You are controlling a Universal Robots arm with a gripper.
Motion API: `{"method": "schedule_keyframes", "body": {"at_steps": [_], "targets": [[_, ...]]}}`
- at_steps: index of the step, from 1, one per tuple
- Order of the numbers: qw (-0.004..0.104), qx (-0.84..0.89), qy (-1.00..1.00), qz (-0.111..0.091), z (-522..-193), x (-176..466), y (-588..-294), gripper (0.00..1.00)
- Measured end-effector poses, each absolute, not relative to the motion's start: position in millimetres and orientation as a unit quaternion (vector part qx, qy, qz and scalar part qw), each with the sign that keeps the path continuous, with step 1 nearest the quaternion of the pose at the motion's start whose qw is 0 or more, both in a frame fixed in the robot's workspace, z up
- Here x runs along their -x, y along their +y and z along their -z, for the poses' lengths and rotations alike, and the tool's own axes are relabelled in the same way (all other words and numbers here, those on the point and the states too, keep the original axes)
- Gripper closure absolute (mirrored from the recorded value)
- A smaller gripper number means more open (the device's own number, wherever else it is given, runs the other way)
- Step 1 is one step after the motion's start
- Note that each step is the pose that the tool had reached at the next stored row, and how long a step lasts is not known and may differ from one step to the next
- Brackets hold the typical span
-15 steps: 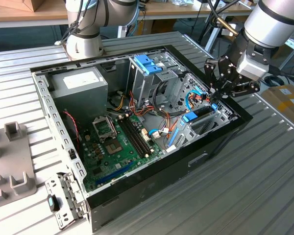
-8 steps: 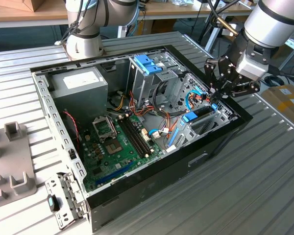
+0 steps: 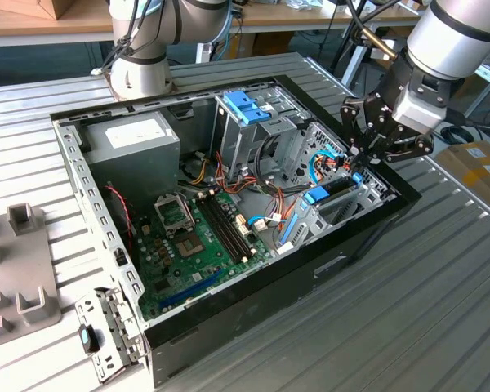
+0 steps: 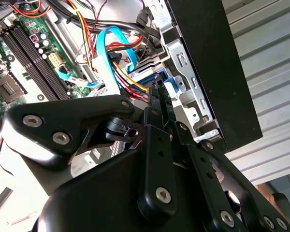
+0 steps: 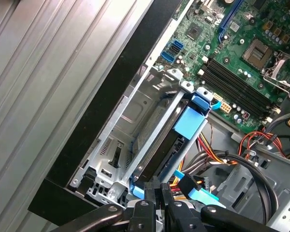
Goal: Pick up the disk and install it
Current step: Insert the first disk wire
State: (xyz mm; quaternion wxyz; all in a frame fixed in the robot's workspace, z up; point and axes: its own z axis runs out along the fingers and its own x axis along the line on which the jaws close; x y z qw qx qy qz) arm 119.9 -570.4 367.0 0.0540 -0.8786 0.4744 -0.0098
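- Exterior view: claw (image 3: 362, 155) at right of frame, over the open computer case (image 3: 229, 212) on the bench (image 3: 408, 286); disk (image 3: 331, 192) slotted in the right-hand bay.
- Second wrist view: claw (image 4: 157, 96) fingers look pinched together above red-yellow wires (image 4: 130, 82).
- First wrist view: disk (image 5: 176, 137) seated in the metal cage (image 5: 135, 121), centre frame, blue tab up.

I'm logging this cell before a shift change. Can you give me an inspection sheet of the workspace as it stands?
Surface: ribbed metal table carrying an open computer case.
Job's things: the disk sits edge-on in the drive bay, blue frame tab on its edge.
Clutter: grey fixture block and small metal bracket at the exterior view's left.
Grippers: claw down at the bay end of the case, by the disk; finger state unclear.
Cables: blue data cable and red-yellow power leads bunched beside the bay.
Surroundings: second arm's base behind the case; wooden benches beyond.
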Motion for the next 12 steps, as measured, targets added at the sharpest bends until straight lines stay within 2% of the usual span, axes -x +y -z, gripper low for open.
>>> {"method": "schedule_keyframes", "body": {"at_steps": [12], "targets": [[0.054,0.873,0.485,0.01,-366.9,-119.9,-570.4,0.83]]}}
